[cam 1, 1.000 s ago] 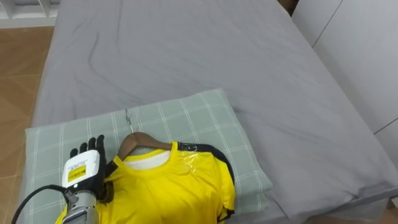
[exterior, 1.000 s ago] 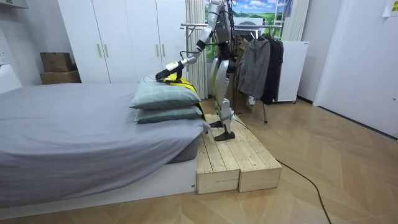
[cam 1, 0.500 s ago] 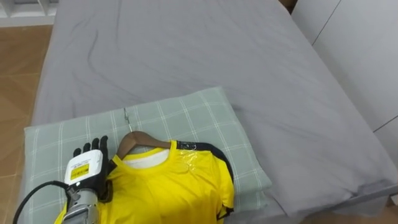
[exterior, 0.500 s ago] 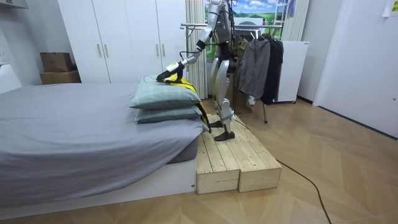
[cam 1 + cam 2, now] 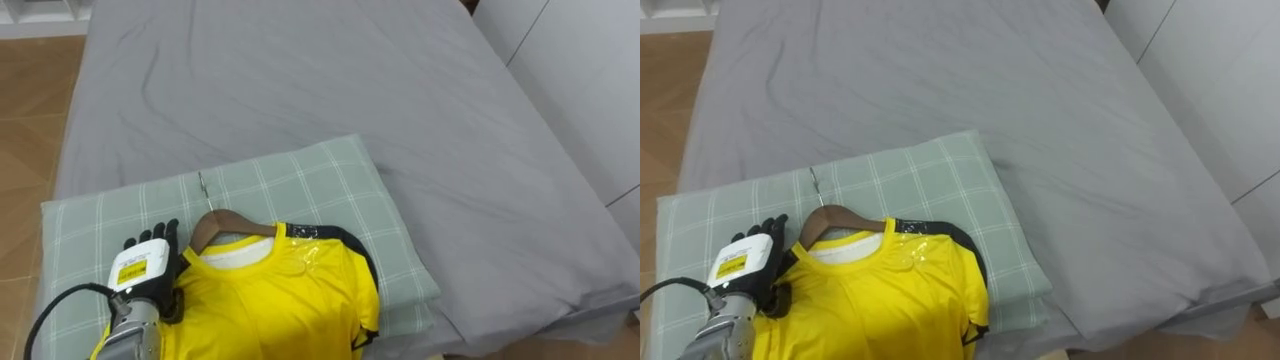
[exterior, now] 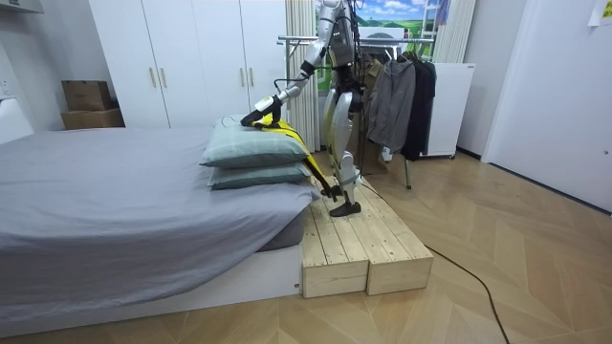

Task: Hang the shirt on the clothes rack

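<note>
- The yellow shirt (image 5: 285, 300) lies face-up on a green checked pillow (image 5: 300, 185) at the near end of the bed (image 5: 300, 80), which is covered by a grey sheet.
- A wooden hanger (image 5: 226, 221) sits inside the shirt's neck. Its curved top is bare above the collar, and its thin metal hook (image 5: 204, 187) lies flat on the pillow, pointing away from the robot.
- The shirt has a white inner collar and a black edge along the shoulder on the robot's right side.
- The left robot hand (image 5: 148, 272) rests back-up at the shirt's left shoulder, just beside the hanger's left end and touching the yellow cloth. Whether it is holding the hanger or the cloth cannot be told from here.
- In the room view, the robot stands upright on a low wooden platform (image 6: 363, 244) at the foot of the bed, with its left arm stretched out and down over the pillow.
- The checked pillow lies on top of a 2nd pillow (image 6: 260, 177), and part of the shirt drapes over their edge toward the robot.
- Behind the robot stands a clothes rack (image 6: 306, 40) with dark garments (image 6: 397, 96) hanging on it, and white wardrobes (image 6: 191, 57) line the far wall.
</note>
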Available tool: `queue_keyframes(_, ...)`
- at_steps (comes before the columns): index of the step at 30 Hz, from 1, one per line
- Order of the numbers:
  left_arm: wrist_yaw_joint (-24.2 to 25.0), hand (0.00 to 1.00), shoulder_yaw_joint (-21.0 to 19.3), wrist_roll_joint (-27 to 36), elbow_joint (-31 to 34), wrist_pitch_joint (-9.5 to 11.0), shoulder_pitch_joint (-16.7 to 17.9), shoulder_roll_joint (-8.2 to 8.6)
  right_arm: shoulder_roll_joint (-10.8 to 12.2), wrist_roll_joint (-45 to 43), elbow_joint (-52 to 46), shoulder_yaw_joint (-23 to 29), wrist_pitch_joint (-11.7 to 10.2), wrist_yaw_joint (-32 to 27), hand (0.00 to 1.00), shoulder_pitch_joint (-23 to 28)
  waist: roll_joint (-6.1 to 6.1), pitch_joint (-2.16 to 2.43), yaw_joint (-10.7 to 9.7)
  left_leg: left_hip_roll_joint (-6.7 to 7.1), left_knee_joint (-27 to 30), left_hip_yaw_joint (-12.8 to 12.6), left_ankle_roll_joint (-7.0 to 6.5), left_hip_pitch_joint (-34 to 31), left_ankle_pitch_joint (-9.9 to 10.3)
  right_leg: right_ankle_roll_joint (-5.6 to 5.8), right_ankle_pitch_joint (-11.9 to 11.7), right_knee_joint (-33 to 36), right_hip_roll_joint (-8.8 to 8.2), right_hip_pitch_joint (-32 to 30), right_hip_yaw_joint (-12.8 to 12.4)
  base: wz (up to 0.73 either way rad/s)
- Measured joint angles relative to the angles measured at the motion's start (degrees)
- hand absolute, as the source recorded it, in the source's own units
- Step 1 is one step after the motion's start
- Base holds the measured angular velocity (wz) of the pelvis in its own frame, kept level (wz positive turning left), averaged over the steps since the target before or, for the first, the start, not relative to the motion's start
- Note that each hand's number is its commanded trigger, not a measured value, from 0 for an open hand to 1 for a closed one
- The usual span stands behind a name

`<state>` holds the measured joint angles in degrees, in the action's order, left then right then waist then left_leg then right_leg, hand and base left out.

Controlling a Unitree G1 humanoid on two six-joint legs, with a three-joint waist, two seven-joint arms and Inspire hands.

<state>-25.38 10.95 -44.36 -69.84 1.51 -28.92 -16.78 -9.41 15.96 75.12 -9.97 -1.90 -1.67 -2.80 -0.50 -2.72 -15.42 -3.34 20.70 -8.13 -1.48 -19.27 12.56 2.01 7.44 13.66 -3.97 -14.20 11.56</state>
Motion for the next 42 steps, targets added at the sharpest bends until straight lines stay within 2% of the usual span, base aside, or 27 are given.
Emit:
queue_keyframes(14,4.9,0.0,0.0,4.0,-2.1,-0.7,-1.0,-0.09,-0.3,0.0,0.8,0.0,0.0,1.1,0.0,-0.5,0.43,0.1,-0.2,-0.03,-0.8,-1.3,-0.06,1.1,-0.1,-0.1,-0.1,0.1,0.06,0.3,-0.8,-0.04)
queue_keyframes(19,7.4,0.0,0.1,4.2,-2.1,-0.9,-1.3,-1.0,-0.7,-0.5,0.8,0.1,0.0,1.3,0.0,-0.5,0.71,0.08,-0.2,-0.11,-0.8,-1.8,-0.11,1.6,-0.1,-0.1,-0.1,0.1,-0.16,0.3,-0.7,-0.03)
queue_keyframes(21,9.3,0.0,1.1,4.3,-2.1,-1.3,-1.7,-1.11,-1.2,-0.6,0.8,0.1,0.0,1.6,0.0,-0.4,1.21,0.04,-0.3,-0.01,-0.8,-1.8,-0.16,1.7,-0.1,-0.1,-0.1,0.1,-0.31,0.3,-0.8,0.0)
queue_keyframes(27,13.2,0.0,3.9,4.3,-2.2,-1.9,-2.4,-1.44,-1.7,-0.6,0.8,0.1,0.1,1.8,0.0,-0.4,1.48,-0.01,-0.3,0.03,-0.9,-2.4,-0.29,2.2,-0.2,-0.1,-0.1,0.3,-0.34,0.4,-1.3,-0.04)
queue_keyframes(37,16.0,0.0,4.8,4.3,-3.4,-2.0,-2.4,-1.54,-1.8,-0.8,0.7,0.1,0.2,1.8,0.0,-0.4,1.54,-0.06,-0.5,0.2,-1.4,-2.7,-0.31,2.9,-0.2,-0.19,0.2,0.5,-0.38,1.2,-1.7,-0.02)
queue_keyframes(39,16.1,0.09,5.1,4.3,-3.4,-2.4,-2.4,-1.55,-1.8,-0.9,0.7,0.1,0.4,1.8,0.0,-0.4,1.54,-0.05,-0.8,0.22,-1.1,-3.2,-0.32,2.8,-0.2,-0.18,0.3,0.6,-0.39,1.2,-1.7,0.06)
queue_keyframes(41,16.3,0.27,5.5,4.3,-3.4,-2.7,-2.4,-1.55,-1.8,-0.9,0.7,0.1,0.6,1.8,0.0,-0.5,1.52,-0.05,-1.1,0.14,-0.9,-4.2,-0.35,2.9,-0.2,-0.18,0.6,1.0,-0.48,1.1,-1.7,0.06)
queue_keyframes(42,16.4,0.4,6.2,4.3,-3.4,-2.9,-2.4,-1.55,-1.9,-0.9,0.6,0.1,0.6,1.8,0.0,-0.5,1.54,-0.04,-1.4,0.14,-0.9,-4.4,-0.35,3.0,-0.2,-0.14,0.7,1.2,-0.53,1.1,-1.8,0.04)
